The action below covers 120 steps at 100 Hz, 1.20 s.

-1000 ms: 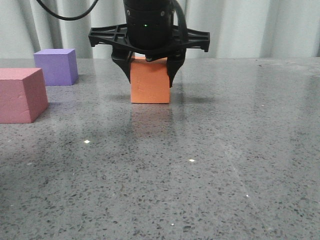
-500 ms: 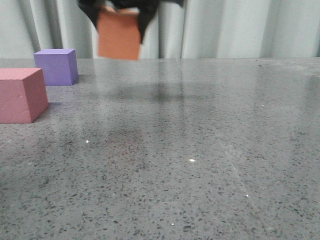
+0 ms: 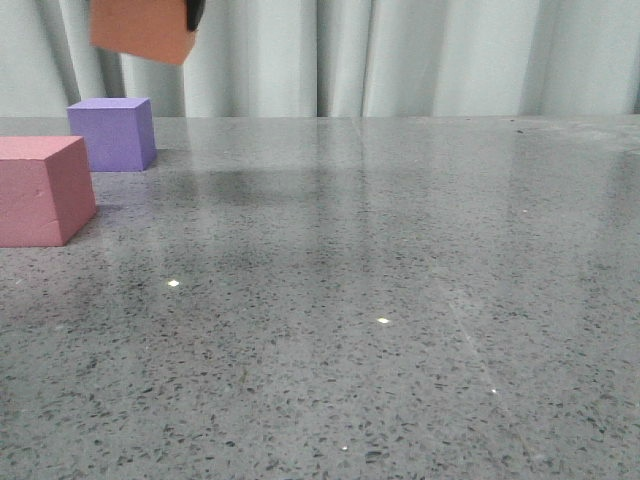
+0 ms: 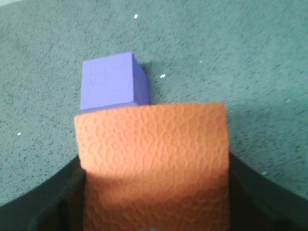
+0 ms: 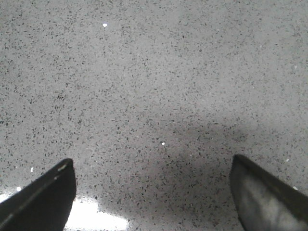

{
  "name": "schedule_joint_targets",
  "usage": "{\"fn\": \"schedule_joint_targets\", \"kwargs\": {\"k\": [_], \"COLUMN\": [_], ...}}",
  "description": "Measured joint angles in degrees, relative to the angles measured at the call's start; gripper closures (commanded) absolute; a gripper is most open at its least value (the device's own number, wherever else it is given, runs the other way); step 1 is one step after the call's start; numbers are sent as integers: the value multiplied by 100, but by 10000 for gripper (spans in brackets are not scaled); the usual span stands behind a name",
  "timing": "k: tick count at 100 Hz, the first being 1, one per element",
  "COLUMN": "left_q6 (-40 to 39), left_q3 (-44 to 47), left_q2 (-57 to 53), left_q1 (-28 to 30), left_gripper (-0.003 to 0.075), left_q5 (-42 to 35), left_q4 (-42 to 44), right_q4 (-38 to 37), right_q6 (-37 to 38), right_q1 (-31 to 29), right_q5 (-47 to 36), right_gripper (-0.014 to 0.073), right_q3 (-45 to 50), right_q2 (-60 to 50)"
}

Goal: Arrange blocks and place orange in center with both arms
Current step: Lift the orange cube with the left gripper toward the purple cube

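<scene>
The orange block (image 3: 142,28) hangs high in the air at the upper left of the front view, above the purple block (image 3: 112,133). My left gripper (image 4: 154,162) is shut on it; in the front view only one black finger (image 3: 194,12) shows beside it. From the left wrist view, the orange block (image 4: 151,144) fills the space between the jaws, and the purple block (image 4: 113,82) stands on the table just beyond it. The pink-red block (image 3: 40,190) rests at the left edge, nearer than the purple one. My right gripper (image 5: 154,192) is open over bare table.
The blocks stand on a grey speckled stone table (image 3: 400,280). A pale curtain (image 3: 450,55) hangs behind its far edge. Small bright light spots dot the surface.
The left gripper has lifted the orange block off the table's middle and carried it up and to the left, over the purple block. The purple and pink-red blocks have not moved.
</scene>
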Motion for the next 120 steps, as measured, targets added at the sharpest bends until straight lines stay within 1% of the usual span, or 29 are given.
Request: {"fn": "schedule_joint_targets", "kwargs": {"k": [12,29,54,84,120], "left_q6": [-20,-9,311,397,411], "left_q3": [475,1028,1466,1617,1653], "left_q2": [-281,-710,-951,-951,-880], "left_q1": [295,779,1352,1456,1456], "left_gripper": [739,739,739,739,739], "left_q5": [-389,-910,-1379,-1838,-1939], "left_q4": [-78,-402,-921,-1071,-1080], "right_q4": [0,0,0,0,0], "right_q6": [0,0,0,0,0], "right_q1": [0,0,0,0,0], "right_q5": [0,0,0,10,54], "right_gripper": [-41,-41,-41,-41,-41], "right_q3": [0,0,0,0,0], "right_q2": [0,0,0,0,0]}}
